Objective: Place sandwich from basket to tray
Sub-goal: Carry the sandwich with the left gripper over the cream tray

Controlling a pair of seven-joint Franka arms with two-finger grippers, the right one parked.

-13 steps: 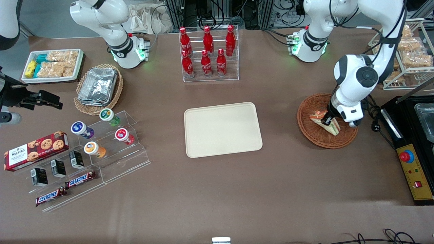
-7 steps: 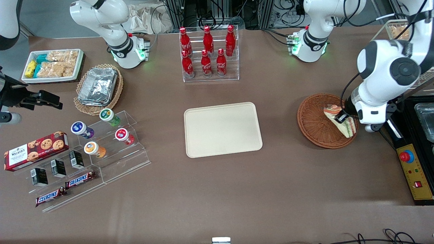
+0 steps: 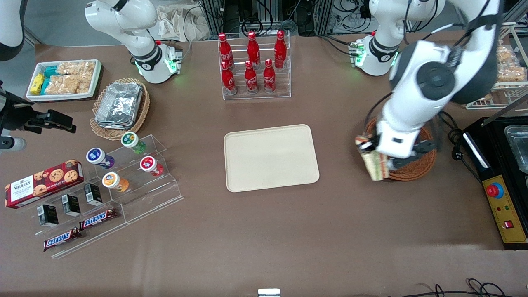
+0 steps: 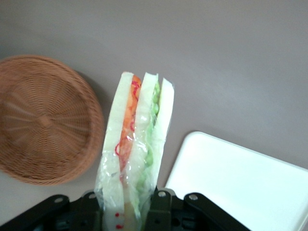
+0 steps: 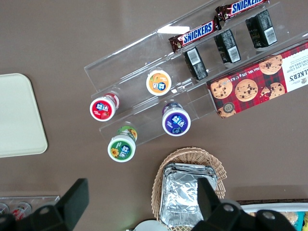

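Now gripper (image 4: 126,209) holds sandwich (image 4: 135,144) above basket (image 4: 45,118) rim.

Six red cola bottles (image 3: 252,62) stand in a clear rack at twelve o'clock on the table. At nine o'clock a tan wicker basket (image 3: 119,108) holds foil containers, near a white snack tray (image 3: 64,79). Around eight o'clock sit the cookie box (image 3: 43,182) and Snickers bars (image 3: 80,230).

The left arm bends low, its tool (image 3: 376,153) clamped (fingers (image 4: 161,207) pressed inward) around a load.
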